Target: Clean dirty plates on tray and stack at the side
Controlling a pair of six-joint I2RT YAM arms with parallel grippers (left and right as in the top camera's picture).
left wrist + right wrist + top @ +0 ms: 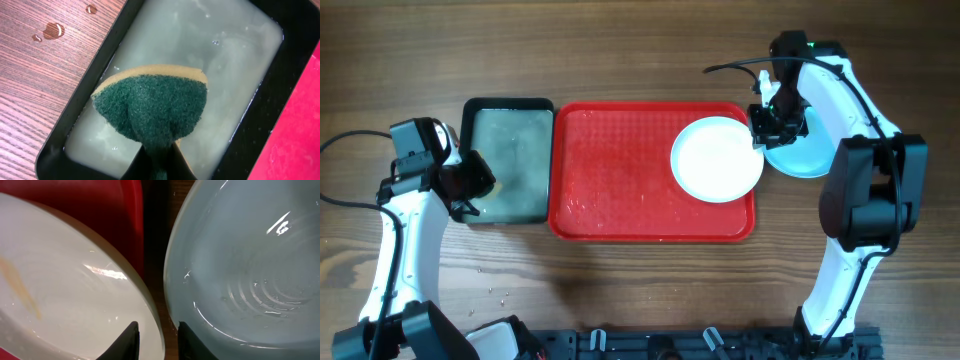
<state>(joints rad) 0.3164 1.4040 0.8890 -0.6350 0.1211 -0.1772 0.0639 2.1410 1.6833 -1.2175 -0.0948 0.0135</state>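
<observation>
With our right gripper (157,339) narrowly parted astride the rim of the white plate (717,158) at the right end of the red tray (620,205), bite uncertain, we should pinch squarely, clear of the neighbouring cyan plate (807,160), while our left gripper (157,165) clamps the sponge (150,107).

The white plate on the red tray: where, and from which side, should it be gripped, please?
Probably the white plate's right rim, from the right: flat and shallow, it offers only a thin edge, nearest the tray's rim there.
</observation>
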